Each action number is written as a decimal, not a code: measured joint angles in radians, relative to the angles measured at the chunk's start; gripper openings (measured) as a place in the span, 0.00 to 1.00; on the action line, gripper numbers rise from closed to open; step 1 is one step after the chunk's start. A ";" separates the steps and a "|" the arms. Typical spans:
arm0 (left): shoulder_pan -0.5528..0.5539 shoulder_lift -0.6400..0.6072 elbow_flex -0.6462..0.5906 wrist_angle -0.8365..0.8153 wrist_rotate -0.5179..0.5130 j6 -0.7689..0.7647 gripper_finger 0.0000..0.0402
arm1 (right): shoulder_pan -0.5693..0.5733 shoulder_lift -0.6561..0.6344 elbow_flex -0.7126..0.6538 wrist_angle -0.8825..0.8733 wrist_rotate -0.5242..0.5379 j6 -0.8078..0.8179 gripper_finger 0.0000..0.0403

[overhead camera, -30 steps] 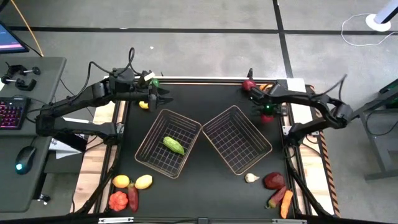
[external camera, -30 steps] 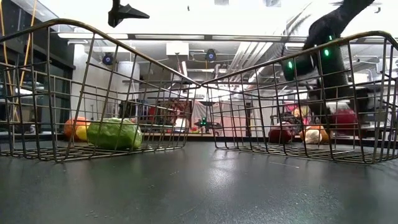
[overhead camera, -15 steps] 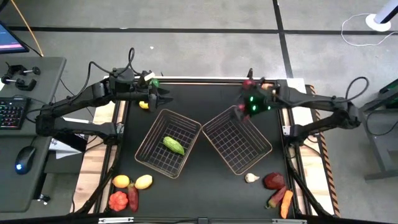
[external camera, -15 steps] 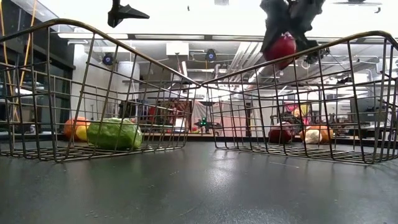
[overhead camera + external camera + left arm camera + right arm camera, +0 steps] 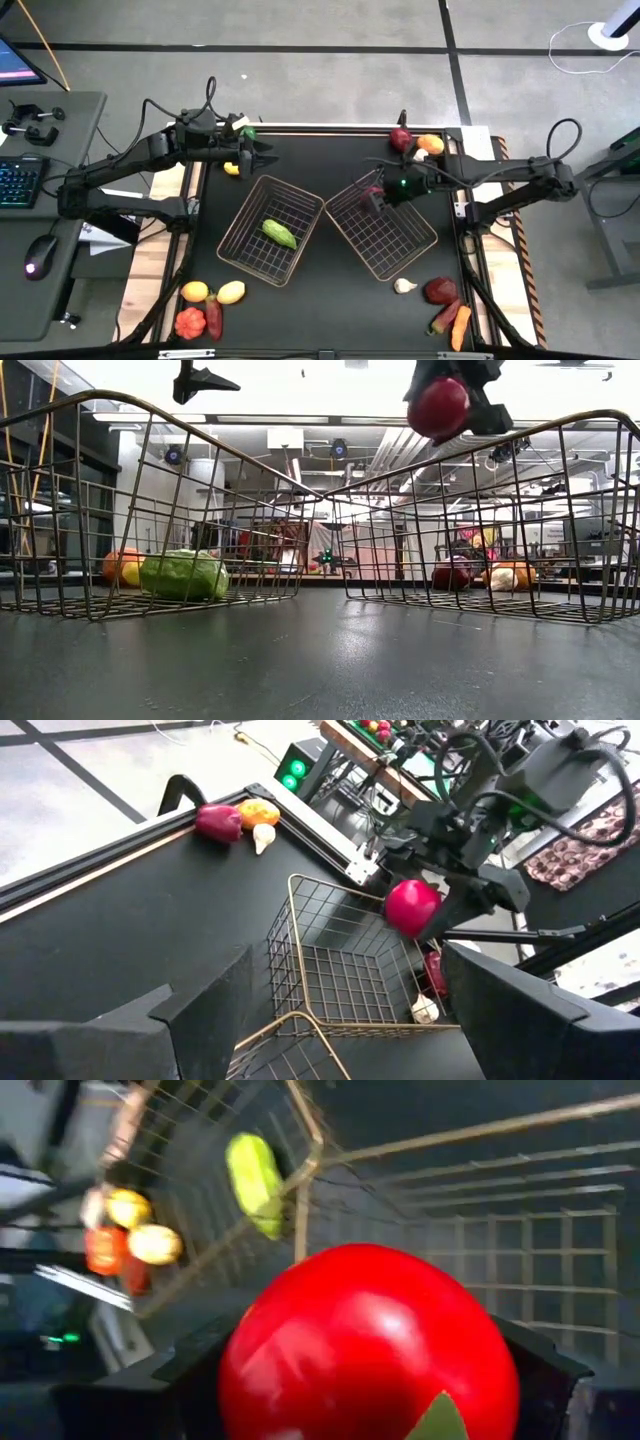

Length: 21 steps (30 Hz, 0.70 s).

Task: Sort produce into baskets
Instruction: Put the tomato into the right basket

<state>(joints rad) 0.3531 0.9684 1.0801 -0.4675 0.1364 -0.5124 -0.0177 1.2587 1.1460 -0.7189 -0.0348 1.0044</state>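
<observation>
Held clamped across its widest girth in right gripper (image 5: 447, 400): red fruit (image 5: 438, 407), above right basket (image 5: 400, 250). Judged light, rigid, smooth, slippery. Left gripper (image 5: 262, 157) apart, idle.

Glossy red fruit (image 5: 368, 1345), probably plastic; wire-metal baskets (image 5: 381, 238); matt tabletop (image 5: 320, 660).

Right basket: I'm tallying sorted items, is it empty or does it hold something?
Empty: the right basket shows only bare mesh; the red fruit hangs above it in the right hand.
</observation>
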 joint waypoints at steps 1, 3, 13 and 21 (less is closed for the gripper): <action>0.000 0.000 0.000 0.000 0.000 0.000 0.78 | 0.000 0.000 0.001 0.005 0.000 -0.004 0.78; 0.000 0.000 0.000 0.000 0.000 0.001 0.78 | -0.004 0.000 0.001 0.004 0.000 -0.014 0.78; 0.000 0.000 0.000 -0.002 0.000 0.019 0.78 | 0.004 0.000 0.001 0.009 -0.034 -0.112 0.79; 0.000 0.000 0.000 -0.003 0.000 0.019 0.78 | 0.020 0.014 0.001 -0.029 0.029 -0.106 0.96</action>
<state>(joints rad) 0.3531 0.9684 1.0801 -0.4702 0.1360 -0.4931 0.0021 1.2729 1.1465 -0.7479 -0.0060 0.8980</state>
